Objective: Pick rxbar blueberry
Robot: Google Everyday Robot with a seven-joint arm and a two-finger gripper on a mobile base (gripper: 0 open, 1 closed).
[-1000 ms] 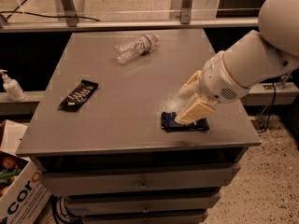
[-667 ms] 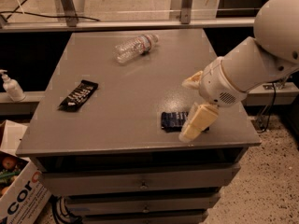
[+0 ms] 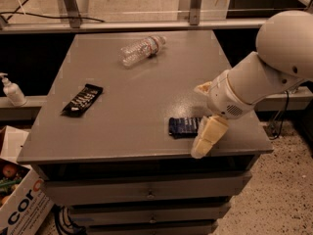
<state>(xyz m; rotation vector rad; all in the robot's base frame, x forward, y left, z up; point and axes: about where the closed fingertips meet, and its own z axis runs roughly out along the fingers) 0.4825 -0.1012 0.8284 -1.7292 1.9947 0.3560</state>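
The rxbar blueberry (image 3: 184,127), a flat dark blue wrapper with pale text, lies on the grey table (image 3: 127,126) near its front right edge. My gripper (image 3: 199,121) is at the bar's right end, low over the table. It is open: one cream finger (image 3: 209,136) reaches past the table's front edge, and the other finger (image 3: 202,88) shows behind the bar. The bar lies on the table and its right end is hidden behind the nearer finger. The white arm (image 3: 264,77) comes in from the right.
A black bar wrapper with white text (image 3: 81,100) lies at the table's left. A clear plastic bottle (image 3: 143,49) lies on its side at the back. A pump bottle (image 3: 11,90) and a cardboard box (image 3: 19,199) are at the left, below the table.
My gripper has moved off the top of the blue bar toward the right and the front edge. More of the bar shows now. The bar has not moved.
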